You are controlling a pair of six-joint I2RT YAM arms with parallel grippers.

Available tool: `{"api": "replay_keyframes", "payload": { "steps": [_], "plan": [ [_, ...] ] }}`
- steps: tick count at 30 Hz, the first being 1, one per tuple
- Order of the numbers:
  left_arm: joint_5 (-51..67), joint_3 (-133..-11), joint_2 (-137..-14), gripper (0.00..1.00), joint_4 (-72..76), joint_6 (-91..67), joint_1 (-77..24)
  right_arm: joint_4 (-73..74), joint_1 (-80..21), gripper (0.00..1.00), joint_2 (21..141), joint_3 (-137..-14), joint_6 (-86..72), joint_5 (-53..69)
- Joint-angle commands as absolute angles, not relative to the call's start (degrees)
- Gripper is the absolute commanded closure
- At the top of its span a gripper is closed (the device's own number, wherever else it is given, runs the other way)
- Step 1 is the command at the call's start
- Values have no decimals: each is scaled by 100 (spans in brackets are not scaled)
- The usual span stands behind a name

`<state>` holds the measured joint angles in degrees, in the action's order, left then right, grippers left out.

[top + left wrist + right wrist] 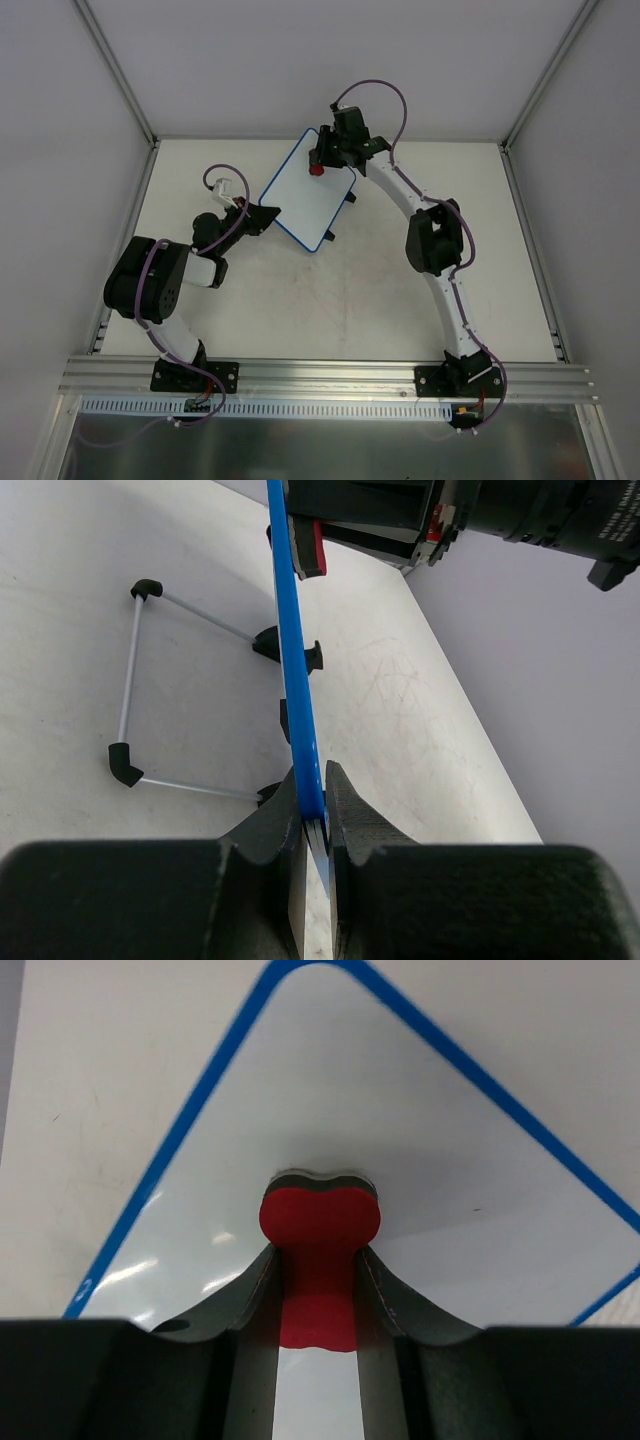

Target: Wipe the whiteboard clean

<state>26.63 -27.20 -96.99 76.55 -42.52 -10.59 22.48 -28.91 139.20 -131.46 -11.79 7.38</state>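
Top external view gives us the small white rectangular whiteboard with a thin blue rim [305, 205] on the matte white table [400, 300], toward its far middle. It is turned like a diamond, one rounded corner toward the far wall, and its two black tabs are on the right-near edge. Its left-far and right-near sides look longer from above, so its long axis runs from near left to far right. The left gripper [262, 215] is clamped on the board's left edge; its wrist view shows black fingers [365, 830] pinching the glossy blue rim edge-on, with a thin wire frame with black corner caps [128, 695] beside it. The right gripper [318, 1290] squeezes a red bone-shaped foam eraser [320, 1220], pressed onto the smooth white face.
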Motion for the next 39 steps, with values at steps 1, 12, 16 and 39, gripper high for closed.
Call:
{"api": "replay_keyframes", "payload": {
  "steps": [1,12,16,39],
  "plan": [
    [3806,-2795,-9580,100,9633,-3735,-1433,2074,-3304,100,13518,-13298,-704,1187],
    [4174,-2795,-9545,100,9633,-3534,-1450,1986,-3305,100,13535,-13306,-834,1055],
    [4263,-2804,-9536,100,9633,-3463,-1477,1995,-3051,100,13632,-13254,-1247,1099],
    [4096,-2786,-9562,100,9633,-3472,-1494,1969,-2426,100,13756,-12903,-2049,1442]
  ]
}}
